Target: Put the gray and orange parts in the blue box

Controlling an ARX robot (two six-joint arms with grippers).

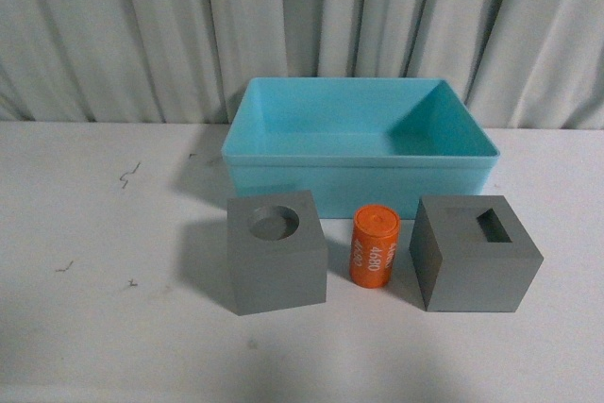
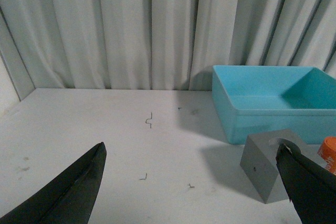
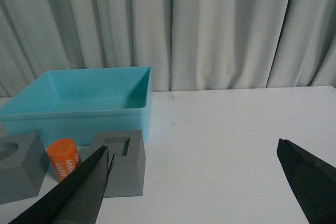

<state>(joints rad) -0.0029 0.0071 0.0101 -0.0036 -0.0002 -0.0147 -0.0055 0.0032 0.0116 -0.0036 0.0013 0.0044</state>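
A light blue plastic box with plain walls [image 1: 359, 186] sits toward the back of the white table [image 1: 94, 327], in front of a pale gray curtain [image 1: 142, 25]. All three parts stand on the table outside the box, in a row just in front of it. In the middle is a small orange cylinder [image 1: 375, 247], standing up, with "4680" in white on its side. The box is at 12 o'clock from it. At 9 o'clock from the cylinder is a dull gray cube with a round hole in its top [image 1: 278, 261]. At 3 o'clock is a dull gray cube with a rectangle hole in its top [image 1: 477, 261]. The cylinder is near both cubes but touches neither. A few small dark marks [image 1: 127, 175] dot the table at 9 o'clock from the box. The left gripper [image 2: 189, 192] is spread wide open over bare table — its dark fingers [image 2: 68, 192] are far apart and grip nothing. The right gripper [image 3: 189, 187] is wide open too, with the rectangle-hole cube showing behind one of its fingers [image 3: 68, 192].
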